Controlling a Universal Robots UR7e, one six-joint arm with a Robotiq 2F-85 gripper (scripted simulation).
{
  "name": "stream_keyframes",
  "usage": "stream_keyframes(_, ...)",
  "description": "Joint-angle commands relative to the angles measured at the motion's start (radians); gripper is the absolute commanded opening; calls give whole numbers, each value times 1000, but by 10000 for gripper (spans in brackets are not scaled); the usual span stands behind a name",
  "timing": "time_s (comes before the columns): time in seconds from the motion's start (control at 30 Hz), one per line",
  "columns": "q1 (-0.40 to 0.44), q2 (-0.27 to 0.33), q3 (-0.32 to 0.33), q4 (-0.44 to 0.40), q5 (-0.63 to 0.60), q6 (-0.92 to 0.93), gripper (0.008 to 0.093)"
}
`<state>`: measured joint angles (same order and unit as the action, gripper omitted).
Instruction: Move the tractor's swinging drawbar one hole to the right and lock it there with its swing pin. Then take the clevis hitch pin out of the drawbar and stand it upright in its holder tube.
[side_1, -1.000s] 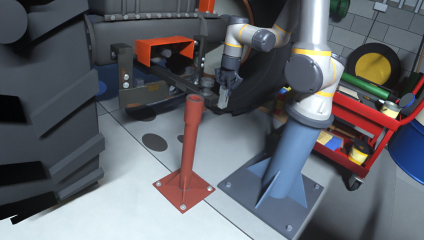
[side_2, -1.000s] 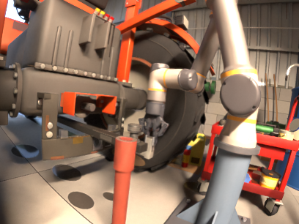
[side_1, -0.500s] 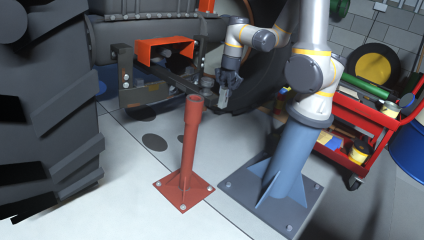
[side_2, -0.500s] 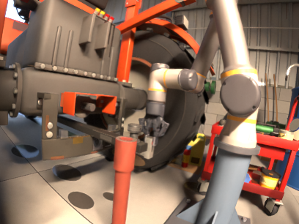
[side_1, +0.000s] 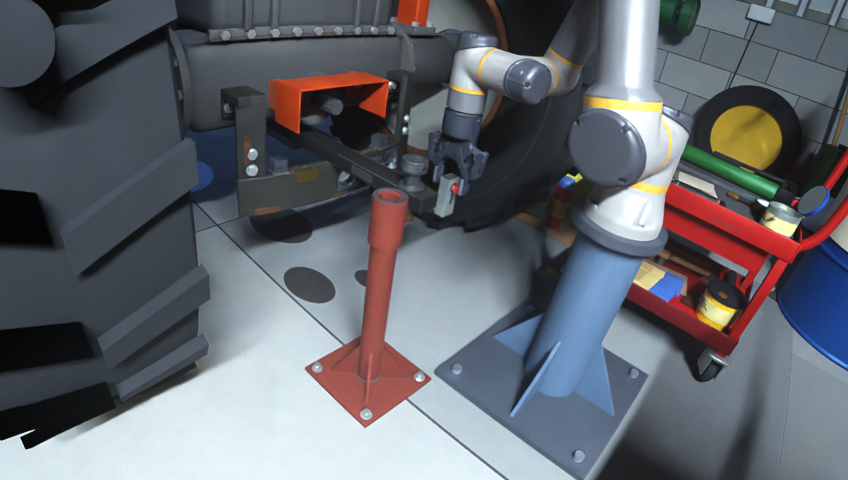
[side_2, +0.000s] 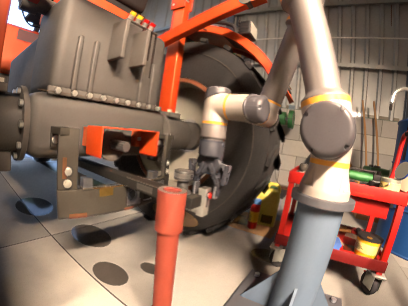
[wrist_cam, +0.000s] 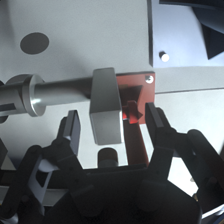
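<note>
A grey block (wrist_cam: 106, 106) at the rear tip of the drawbar (side_1: 357, 163) sits between my open fingers, and my gripper (side_1: 455, 172) (side_2: 212, 182) (wrist_cam: 112, 124) holds nothing. A small red knob (side_1: 456, 188) shows on the block's side. The clevis hitch pin (side_1: 412, 166) (side_2: 183, 176) stands in the drawbar just left of the block, its round head up. The red holder tube (side_1: 384, 262) (side_2: 167, 235) stands upright on its bolted base plate in front of the drawbar, open end up. The swing pin's place under the orange guard (side_1: 327, 98) is too dark to make out.
The huge tractor tyre (side_1: 89, 208) fills the left side, and the rear wheel (side_2: 240, 140) stands right behind my gripper. My arm's blue pedestal (side_1: 571, 333) sits right of the holder tube. A red tool cart (side_1: 726, 238) stands further right.
</note>
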<state>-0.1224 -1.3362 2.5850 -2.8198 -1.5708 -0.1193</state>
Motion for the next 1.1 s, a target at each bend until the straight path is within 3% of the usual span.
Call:
stream_keyframes(0.0,0,0,0,0,0,0,715)
stream_keyframes(0.2,0,0,0,0,0,0,830)
stream_keyframes(0.73,0,-11,-1,12,0,0,830)
stream_keyframes(1.07,0,-100,-15,114,0,0,830)
